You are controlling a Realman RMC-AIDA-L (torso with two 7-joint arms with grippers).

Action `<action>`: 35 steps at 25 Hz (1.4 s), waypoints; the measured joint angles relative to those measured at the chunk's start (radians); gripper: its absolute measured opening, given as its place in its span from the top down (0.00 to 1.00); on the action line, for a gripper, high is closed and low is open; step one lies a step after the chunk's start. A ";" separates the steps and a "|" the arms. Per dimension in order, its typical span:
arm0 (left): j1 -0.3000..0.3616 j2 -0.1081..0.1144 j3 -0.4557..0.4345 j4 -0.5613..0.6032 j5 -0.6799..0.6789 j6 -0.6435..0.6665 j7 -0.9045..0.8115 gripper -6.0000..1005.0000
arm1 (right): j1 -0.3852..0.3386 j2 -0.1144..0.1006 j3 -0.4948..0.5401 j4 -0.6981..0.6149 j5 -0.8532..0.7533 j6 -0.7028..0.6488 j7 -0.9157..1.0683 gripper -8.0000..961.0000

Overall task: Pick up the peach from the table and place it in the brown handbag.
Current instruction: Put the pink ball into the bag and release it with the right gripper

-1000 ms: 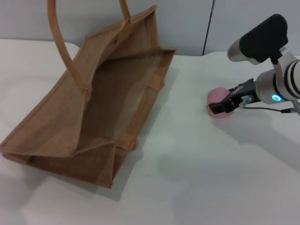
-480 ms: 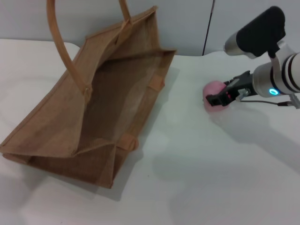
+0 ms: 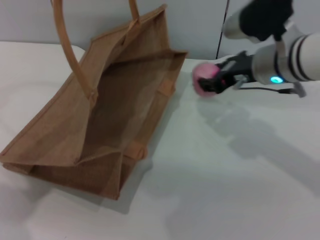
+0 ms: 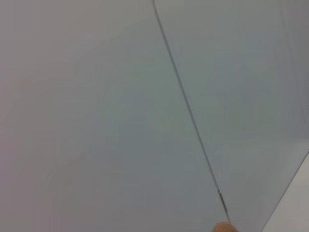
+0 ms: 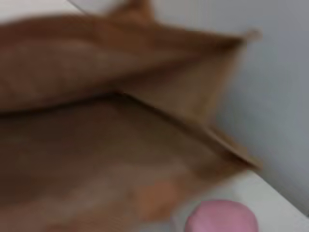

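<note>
The brown handbag (image 3: 100, 100) lies open on its side on the white table (image 3: 225, 175), mouth facing right, handles up at the back. My right gripper (image 3: 212, 80) is shut on the pink peach (image 3: 202, 80) and holds it in the air just right of the bag's far corner. In the right wrist view the peach (image 5: 222, 217) shows at the picture's edge with the bag's open inside (image 5: 111, 145) ahead of it. My left gripper is out of view; the left wrist view shows mostly a pale wall.
A grey wall (image 3: 200, 25) with a dark vertical seam stands behind the table. The arm's shadow falls on the table right of the bag.
My right gripper has lifted the peach off the table and carried it left and back, toward the bag's mouth. The bag has not moved.
</note>
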 joint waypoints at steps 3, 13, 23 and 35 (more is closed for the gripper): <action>-0.013 -0.002 0.007 -0.002 -0.001 0.001 0.000 0.87 | 0.008 -0.001 -0.060 -0.018 0.063 -0.019 -0.023 0.46; -0.020 -0.004 0.071 -0.004 -0.004 0.034 -0.006 0.87 | 0.024 0.001 -0.203 -0.073 0.181 -0.108 -0.066 0.51; -0.026 -0.003 0.108 -0.010 -0.043 0.054 -0.010 0.87 | 0.165 0.004 -0.287 0.182 0.345 -0.164 -0.169 0.53; -0.020 -0.001 0.107 -0.018 -0.032 0.064 -0.011 0.87 | 0.193 0.002 -0.292 0.222 0.381 -0.172 -0.181 0.22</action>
